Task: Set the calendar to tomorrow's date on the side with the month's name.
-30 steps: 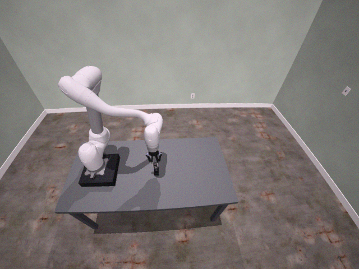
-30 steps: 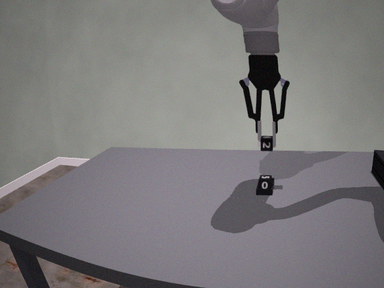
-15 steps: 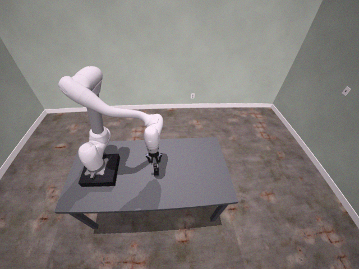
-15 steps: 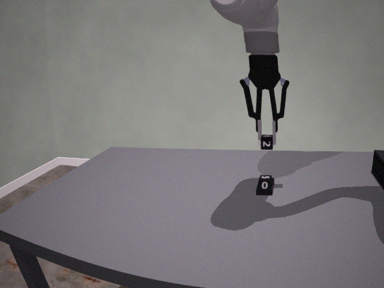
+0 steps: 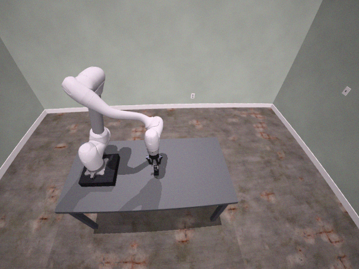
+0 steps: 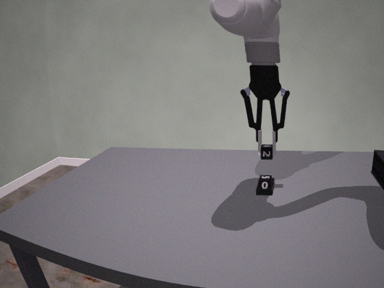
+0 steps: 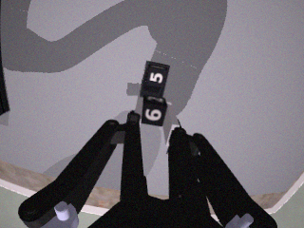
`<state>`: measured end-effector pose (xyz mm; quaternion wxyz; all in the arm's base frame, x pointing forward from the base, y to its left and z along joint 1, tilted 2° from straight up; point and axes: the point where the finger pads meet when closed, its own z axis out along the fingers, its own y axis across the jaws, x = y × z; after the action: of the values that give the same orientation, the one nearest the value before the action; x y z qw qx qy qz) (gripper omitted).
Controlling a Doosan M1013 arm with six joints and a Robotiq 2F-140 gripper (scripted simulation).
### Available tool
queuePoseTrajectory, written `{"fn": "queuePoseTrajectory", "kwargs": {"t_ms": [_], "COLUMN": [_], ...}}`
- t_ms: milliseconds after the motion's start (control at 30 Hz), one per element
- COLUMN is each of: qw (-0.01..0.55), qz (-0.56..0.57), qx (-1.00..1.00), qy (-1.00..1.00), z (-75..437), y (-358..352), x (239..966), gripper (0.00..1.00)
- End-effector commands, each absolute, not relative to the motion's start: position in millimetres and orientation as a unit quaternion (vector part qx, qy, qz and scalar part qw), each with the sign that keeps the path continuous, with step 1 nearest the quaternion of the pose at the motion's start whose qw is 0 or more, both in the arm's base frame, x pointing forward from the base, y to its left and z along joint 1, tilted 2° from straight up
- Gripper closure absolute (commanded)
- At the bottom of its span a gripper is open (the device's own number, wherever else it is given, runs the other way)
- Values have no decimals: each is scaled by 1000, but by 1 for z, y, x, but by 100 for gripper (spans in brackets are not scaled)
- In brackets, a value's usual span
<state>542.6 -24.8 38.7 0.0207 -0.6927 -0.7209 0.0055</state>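
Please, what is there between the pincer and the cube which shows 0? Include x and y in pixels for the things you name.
The exterior view shows it: a cube with a sideways 2 [image 5: 156,167] [image 6: 266,152] [image 7: 154,112], held in the pincer [image 5: 155,165] [image 6: 267,147] [image 7: 152,108].

White numerals mark two black cubes: a 2 [image 6: 266,153] on one, a 5 and a 0 [image 6: 264,185] on the other. Black jaws [image 6: 267,145] [image 5: 156,169] with pale tips join a white arm [image 5: 122,113] above a gray table [image 5: 199,174] [image 6: 139,216] [image 7: 247,95].

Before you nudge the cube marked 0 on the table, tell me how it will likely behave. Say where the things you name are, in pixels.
The 0 cube [image 6: 264,186] [image 7: 155,78] looks rigid, with straight edges. Its flat faces suggest sliding rather than rolling. It looks low and blocky, so a gentle push probably won't tip it.
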Motion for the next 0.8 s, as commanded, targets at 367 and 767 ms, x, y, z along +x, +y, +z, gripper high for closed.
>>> {"fn": "queuePoseTrajectory", "kwargs": {"t_ms": [367, 767], "qw": [21, 21], "qz": [5, 5], "qx": [-693, -693], "qy": [-721, -721], "z": [6, 2], "y": [-24, -24], "x": [542, 542], "gripper": [83, 83]}}
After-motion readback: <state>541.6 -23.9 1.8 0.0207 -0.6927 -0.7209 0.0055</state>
